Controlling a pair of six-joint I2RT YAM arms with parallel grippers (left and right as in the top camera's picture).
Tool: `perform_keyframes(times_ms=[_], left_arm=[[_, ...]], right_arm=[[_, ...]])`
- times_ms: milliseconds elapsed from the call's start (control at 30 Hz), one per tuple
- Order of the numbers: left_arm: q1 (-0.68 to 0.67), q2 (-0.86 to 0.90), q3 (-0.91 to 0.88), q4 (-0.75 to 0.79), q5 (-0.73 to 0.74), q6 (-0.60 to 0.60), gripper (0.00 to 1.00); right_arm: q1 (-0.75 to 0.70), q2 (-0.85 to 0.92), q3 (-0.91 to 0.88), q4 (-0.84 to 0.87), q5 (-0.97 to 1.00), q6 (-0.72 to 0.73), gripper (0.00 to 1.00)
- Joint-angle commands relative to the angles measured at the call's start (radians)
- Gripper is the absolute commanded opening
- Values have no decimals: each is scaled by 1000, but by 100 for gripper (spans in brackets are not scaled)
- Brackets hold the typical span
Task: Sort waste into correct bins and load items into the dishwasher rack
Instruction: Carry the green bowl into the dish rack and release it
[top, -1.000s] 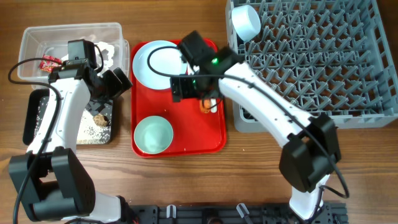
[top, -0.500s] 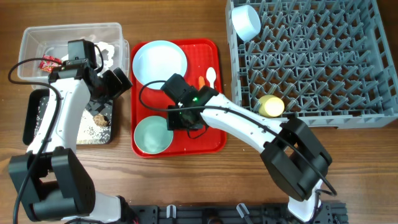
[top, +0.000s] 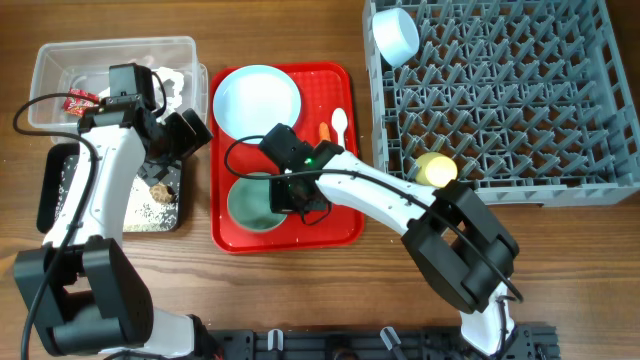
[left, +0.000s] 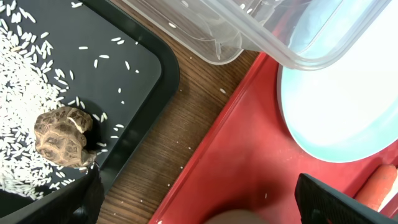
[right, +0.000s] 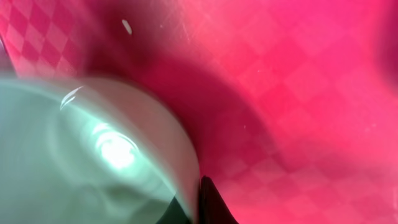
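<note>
My right gripper (top: 292, 194) is shut on the right rim of a pale blue-green bowl (top: 252, 204) at the front of the red serving tray (top: 340, 225). In the right wrist view the bowl (right: 93, 149) has its rim pinched in the gripper (right: 198, 202), one finger inside and one outside. The round plate (top: 258, 100), white spoon (top: 339, 122) and orange carrot (top: 323, 131) lie further back on that tray. A second bowl (top: 395, 35) and the yellow cup (top: 435, 168) sit in the grey dishwasher rack (top: 520, 90). My left gripper (top: 186, 134) hangs open between the bins and the tray.
The clear tub (top: 60, 62) holds the red wrapper (top: 78, 100) and white tissue (top: 172, 80). The black tray (left: 134, 68) carries rice grains (left: 25, 81) and the brown scrap (left: 62, 137). In the left wrist view the plate (left: 342, 106) and carrot (left: 380, 190) lie to the right.
My right arm swung from the middle of the red tray down to the front bowl, and its jaws closed on the rim. The left arm stayed still.
</note>
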Motion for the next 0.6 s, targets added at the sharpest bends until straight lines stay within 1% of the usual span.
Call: perform_keyframes(times_ms=[0,100,200,233,333,433,567], left_arm=[[5,-5,7,0,-10,-6,100],[5,-5,7,0,-10,-6,100],[5,-5,7,0,-10,-6,100],[5,-5,7,0,-10,-6,100],[5,-5,7,0,-10,-6,100],[5,-5,7,0,-10,-6,100],[5,-5,7,0,-10,-6,100]], right_arm=[[-17,6,-6,-14,-2,-12,4],[-63,-36,13,-61,-7,-88,5],[-133,-119,51,-150,45,-130,4],[-204,-206,87,-210,109,-166,4],[-286,-307,128,-262,268,-167,4],[-347,-404,137,-245,495,-225,4],[-365,-435,137,-249,974,-238,4]])
